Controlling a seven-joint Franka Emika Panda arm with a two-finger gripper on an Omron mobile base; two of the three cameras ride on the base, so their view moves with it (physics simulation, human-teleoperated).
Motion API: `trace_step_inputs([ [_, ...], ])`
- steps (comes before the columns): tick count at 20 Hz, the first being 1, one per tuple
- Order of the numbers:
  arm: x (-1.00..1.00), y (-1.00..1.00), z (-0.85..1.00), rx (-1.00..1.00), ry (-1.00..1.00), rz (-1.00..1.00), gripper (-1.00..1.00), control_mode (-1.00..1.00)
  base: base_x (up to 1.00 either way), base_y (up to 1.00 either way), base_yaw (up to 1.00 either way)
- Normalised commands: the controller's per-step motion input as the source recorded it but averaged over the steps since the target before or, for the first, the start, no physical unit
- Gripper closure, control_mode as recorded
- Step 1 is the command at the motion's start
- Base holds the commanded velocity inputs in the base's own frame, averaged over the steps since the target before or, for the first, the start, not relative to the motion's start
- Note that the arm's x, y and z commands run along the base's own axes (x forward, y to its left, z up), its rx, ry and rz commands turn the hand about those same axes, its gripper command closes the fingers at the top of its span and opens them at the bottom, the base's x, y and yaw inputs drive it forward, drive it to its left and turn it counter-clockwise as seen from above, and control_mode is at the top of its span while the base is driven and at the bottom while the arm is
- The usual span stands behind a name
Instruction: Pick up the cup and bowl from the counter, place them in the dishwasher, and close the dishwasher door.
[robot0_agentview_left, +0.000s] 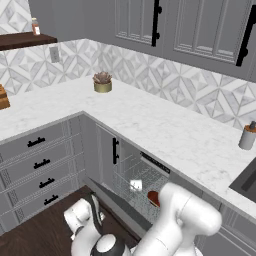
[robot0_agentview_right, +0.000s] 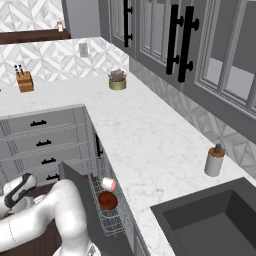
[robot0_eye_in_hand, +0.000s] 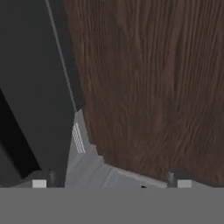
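The dishwasher sits under the white marble counter, and its grey door is tilted partly up. The wire rack holds the cup, which lies on its side with the pink inside showing. The reddish-brown bowl is beside it. My gripper hangs low over the floor, just outside the door's outer face. In the hand view my gripper has its fingertips far apart with nothing between them. The dark door panel is on the left there.
Dark wood floor lies under the hand. Grey drawers with black handles stand left of the dishwasher. On the counter are an olive plant pot, a soap dispenser and a knife block. A sink is at the right.
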Motion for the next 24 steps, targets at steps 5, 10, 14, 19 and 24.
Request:
trace_step_inputs([
  [5, 0.49, 0.36, -0.60, -0.41, 0.31, 0.11, -1.00, -1.00, 0.00, 0.00, 0.00],
  [10, 0.66, 0.29, -0.52, -0.39, 0.32, 0.08, -1.00, -1.00, 0.00, 0.00, 0.00],
  [14, 0.60, 0.29, -0.61, -0.43, 0.30, 0.06, -1.00, -1.00, 0.00, 0.00, 0.00],
  [19, 0.43, 0.22, -0.59, -0.49, 0.23, 0.03, -1.00, -1.00, 0.00, 0.00, 0.00],
  [24, 0.24, 0.00, -0.09, -0.60, -0.01, 0.00, -1.00, -1.00, 0.00, 0.00, 0.00],
])
